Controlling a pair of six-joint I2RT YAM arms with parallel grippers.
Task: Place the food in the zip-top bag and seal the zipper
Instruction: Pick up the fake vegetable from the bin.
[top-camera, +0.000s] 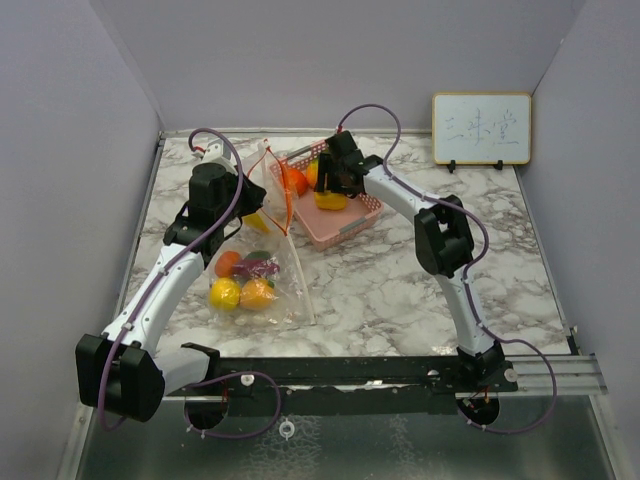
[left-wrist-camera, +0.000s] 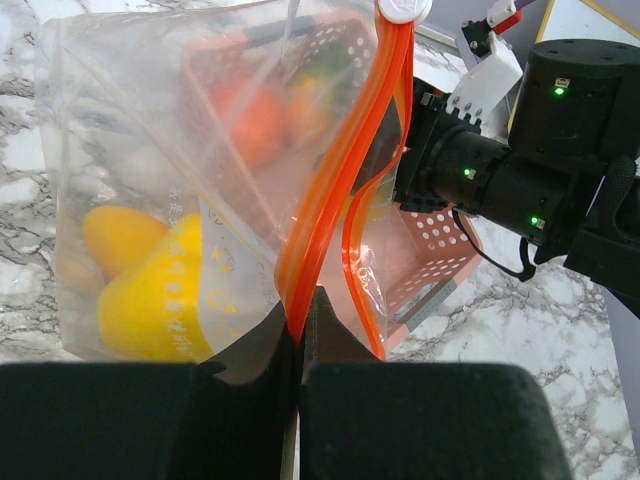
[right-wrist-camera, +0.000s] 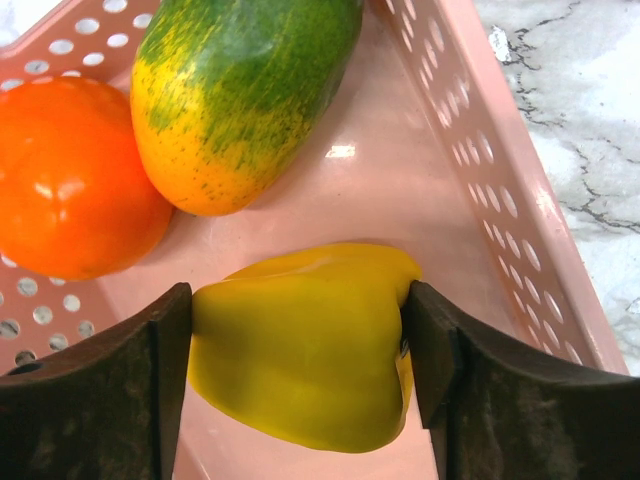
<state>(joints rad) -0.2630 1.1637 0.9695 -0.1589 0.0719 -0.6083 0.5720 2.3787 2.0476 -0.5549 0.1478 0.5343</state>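
A clear zip-top bag (top-camera: 262, 275) with an orange zipper (left-wrist-camera: 330, 180) lies at the left. It holds yellow, orange and purple toy food (top-camera: 243, 285). My left gripper (left-wrist-camera: 300, 320) is shut on the zipper's edge and holds the bag's mouth up, facing the pink basket (top-camera: 345, 225). My right gripper (right-wrist-camera: 300, 340) is inside the basket with both fingers against a yellow toy pepper (right-wrist-camera: 300, 350), also seen in the top view (top-camera: 331, 201). An orange tomato (right-wrist-camera: 70, 190) and a green-yellow fruit (right-wrist-camera: 235, 95) lie beside it in the basket.
A small whiteboard (top-camera: 481, 129) stands at the back right. Grey walls enclose the marble table (top-camera: 420, 290) on three sides. The right arm's black wrist (left-wrist-camera: 520, 170) is close to the bag's mouth.
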